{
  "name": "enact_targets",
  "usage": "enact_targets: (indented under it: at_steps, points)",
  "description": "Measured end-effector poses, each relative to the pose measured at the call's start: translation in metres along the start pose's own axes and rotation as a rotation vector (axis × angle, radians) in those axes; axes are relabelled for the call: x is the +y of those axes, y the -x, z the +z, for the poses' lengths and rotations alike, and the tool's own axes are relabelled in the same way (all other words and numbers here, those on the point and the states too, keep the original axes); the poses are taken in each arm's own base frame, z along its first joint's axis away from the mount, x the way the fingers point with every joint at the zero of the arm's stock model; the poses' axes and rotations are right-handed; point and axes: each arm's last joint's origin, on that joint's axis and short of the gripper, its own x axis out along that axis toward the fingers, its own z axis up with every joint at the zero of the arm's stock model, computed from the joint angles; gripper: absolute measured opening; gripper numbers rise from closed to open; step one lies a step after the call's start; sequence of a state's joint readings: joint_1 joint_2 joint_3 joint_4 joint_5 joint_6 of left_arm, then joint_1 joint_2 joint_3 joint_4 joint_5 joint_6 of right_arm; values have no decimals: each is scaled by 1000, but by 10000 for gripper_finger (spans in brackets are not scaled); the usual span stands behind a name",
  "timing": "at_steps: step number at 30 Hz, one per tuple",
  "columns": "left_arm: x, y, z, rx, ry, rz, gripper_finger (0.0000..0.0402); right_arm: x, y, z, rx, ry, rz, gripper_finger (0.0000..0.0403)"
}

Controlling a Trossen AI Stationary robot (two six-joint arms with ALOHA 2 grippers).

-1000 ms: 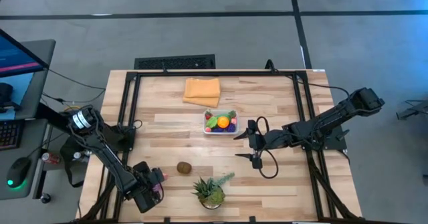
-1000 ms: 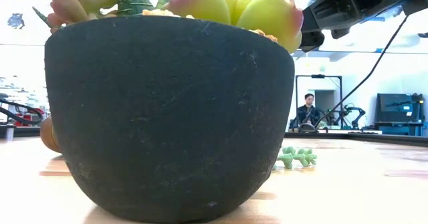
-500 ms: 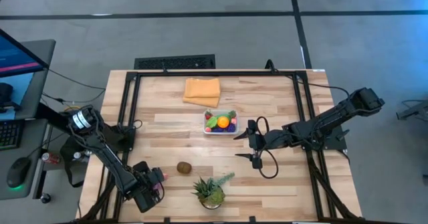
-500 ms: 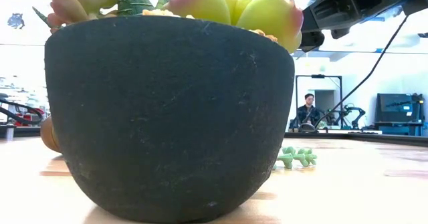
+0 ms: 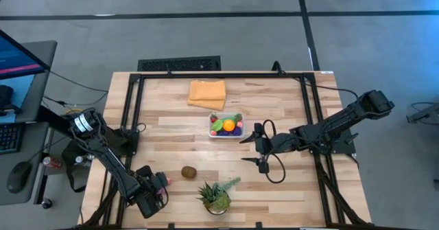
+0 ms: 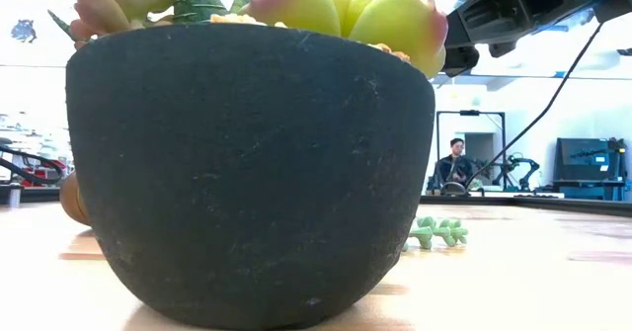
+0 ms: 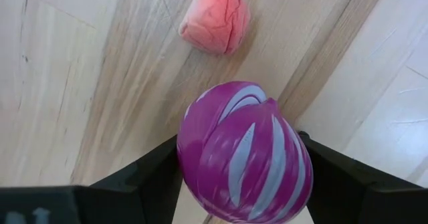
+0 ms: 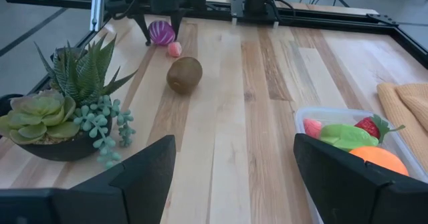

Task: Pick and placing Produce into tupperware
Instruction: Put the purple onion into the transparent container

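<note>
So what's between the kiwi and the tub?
Nothing: only bare wood lies between the kiwi and the tub in the right wrist view, and the high view agrees.

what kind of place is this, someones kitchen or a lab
Most likely a robotics lab or workshop, not a kitchen. Two robot arms are mounted on a framed wooden table, a computer monitor stands beside it, and the low view shows a person seated among more equipment in a large open room.
</note>
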State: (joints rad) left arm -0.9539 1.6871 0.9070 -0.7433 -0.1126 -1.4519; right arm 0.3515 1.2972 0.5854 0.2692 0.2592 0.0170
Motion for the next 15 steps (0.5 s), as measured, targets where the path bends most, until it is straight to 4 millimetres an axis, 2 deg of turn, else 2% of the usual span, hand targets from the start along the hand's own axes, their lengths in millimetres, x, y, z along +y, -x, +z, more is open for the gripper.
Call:
enact_targets:
  at_steps: [5,15]
  points:
    - [-2,3,0,3,-17,-1,243,0,0,0,0,0,0,296]
    - [-10,22,6,-20,-58,32,243,0,0,0,0,-1,0,296]
